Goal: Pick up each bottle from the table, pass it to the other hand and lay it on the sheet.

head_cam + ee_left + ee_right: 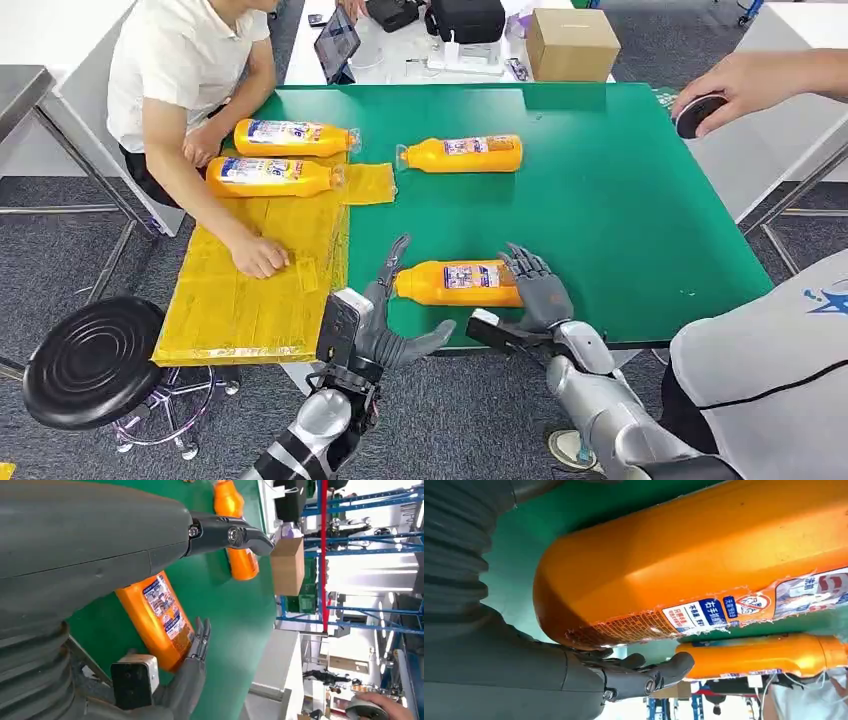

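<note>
1. While both arms reach in from the near side, I see the near bottle [458,283] lying on its side on the green desk [620,200], close to the near edge, cap toward the yellow sheet [255,275].
2. My right hand [537,290] is at the base end of that bottle; its fingers [644,672] are spread open beside the rounded bottom in the right wrist view. The bottle is not lifted off the desk.
3. My left hand [385,320] sits at the cap end, fingers [235,535] spread apart and holding nothing; one finger rises beside the cap, the thumb points toward the bottle body below it.
4. The far bottle [462,154] lies on bare green, well apart from the near one, cap pointing at the sheet's upper right corner.
5. Two bottles on the sheet [280,155] lie side by side at its far end, one just behind the other.
6. The sheet overhangs the desk's left edge and near-left corner. A seated person's hand [258,256] presses on the middle of the sheet; the bare yellow near strip lies between that hand and the near edge.
7. Open green: the whole right half of the desk, from the near bottle's base out to the right edge.
8. A second person's hand [745,85] holds a dark round object past the far right corner. A cardboard box [572,44] stands behind the far edge. A black stool [92,360] stands beside the near-left corner.
</note>
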`<action>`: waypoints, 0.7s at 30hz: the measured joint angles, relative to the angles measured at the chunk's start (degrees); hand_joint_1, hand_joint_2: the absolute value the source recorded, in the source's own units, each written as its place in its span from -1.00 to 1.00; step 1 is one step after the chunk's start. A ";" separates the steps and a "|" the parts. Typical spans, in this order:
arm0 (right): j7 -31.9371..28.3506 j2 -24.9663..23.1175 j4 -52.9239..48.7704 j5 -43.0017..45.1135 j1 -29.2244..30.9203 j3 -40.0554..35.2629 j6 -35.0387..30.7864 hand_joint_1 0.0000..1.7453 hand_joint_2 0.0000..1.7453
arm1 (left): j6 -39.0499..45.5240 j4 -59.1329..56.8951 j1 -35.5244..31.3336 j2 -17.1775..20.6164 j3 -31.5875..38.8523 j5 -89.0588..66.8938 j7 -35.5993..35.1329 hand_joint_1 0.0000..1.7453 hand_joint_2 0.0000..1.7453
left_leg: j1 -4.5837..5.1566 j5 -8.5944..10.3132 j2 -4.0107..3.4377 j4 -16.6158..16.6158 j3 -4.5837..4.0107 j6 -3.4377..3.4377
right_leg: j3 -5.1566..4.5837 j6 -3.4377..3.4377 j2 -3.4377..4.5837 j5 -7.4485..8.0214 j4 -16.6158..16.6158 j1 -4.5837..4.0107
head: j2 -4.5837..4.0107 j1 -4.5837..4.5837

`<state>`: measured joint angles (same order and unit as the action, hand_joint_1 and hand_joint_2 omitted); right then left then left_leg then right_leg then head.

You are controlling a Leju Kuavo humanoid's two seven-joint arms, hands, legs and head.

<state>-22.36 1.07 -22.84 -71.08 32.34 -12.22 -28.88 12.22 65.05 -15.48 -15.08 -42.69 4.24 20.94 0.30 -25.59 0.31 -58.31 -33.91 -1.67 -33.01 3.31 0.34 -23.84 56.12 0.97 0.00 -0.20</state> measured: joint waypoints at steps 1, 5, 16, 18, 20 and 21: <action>0.70 0.04 0.05 0.02 0.21 -0.11 0.88 -1.00 1.00 | -0.02 -0.04 -0.04 0.00 -0.02 0.07 0.02 -1.00 1.00 | 0.00 0.00 -0.02 0.00 0.03 0.00 | 0.03 0.00 0.01 0.00 -0.01 0.00 | 0.00 0.00; 4.53 0.31 0.46 -0.13 1.72 -0.94 6.59 0.88 1.00 | -0.04 -0.11 -0.17 -0.02 -0.11 0.48 -0.05 -1.00 1.00 | 0.00 -0.06 -0.11 0.00 0.28 0.05 | 0.16 0.00 0.16 0.00 -0.02 0.00 | 0.00 0.00; 9.79 1.68 1.53 -1.24 5.11 -4.05 17.36 1.00 1.00 | -0.33 -0.11 -0.66 -0.02 -0.39 1.07 -0.68 -1.00 1.00 | 0.01 -0.02 -0.09 0.00 0.51 0.01 | 0.41 -0.01 0.16 0.02 -0.03 0.01 | 0.00 0.00; 9.79 1.81 1.64 -1.24 5.36 -4.33 17.86 1.00 1.00 | -0.37 -0.11 -0.72 -0.02 -0.39 1.07 -0.68 -1.00 1.00 | 0.01 -0.03 -0.09 0.00 0.51 0.02 | 0.42 -0.01 0.16 0.02 -0.03 0.00 | 0.00 0.00; 9.79 1.88 1.73 -1.07 5.47 -4.44 18.24 1.00 1.00 | -0.39 -0.11 -0.76 -0.02 -0.39 1.07 -0.68 -1.00 1.00 | 0.01 -0.03 -0.07 0.00 0.51 0.02 | 0.42 0.00 0.16 0.02 -0.03 0.00 | 0.00 0.02; 9.77 1.88 1.73 -0.92 5.49 -4.44 18.34 1.00 1.00 | -0.46 -0.11 -0.78 -0.02 -0.39 1.07 -0.68 -1.00 1.00 | 0.00 -0.03 -0.06 0.00 0.51 0.02 | 0.42 0.00 0.16 0.01 -0.03 0.00 | 0.00 0.00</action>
<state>-12.59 2.95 -21.11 -72.00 37.83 -16.65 -10.53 11.76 64.94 -16.26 -15.10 -43.08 5.31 20.26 0.30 -25.62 0.25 -58.31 -33.40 -1.65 -32.59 3.31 0.50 -23.83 56.10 0.97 0.00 -0.20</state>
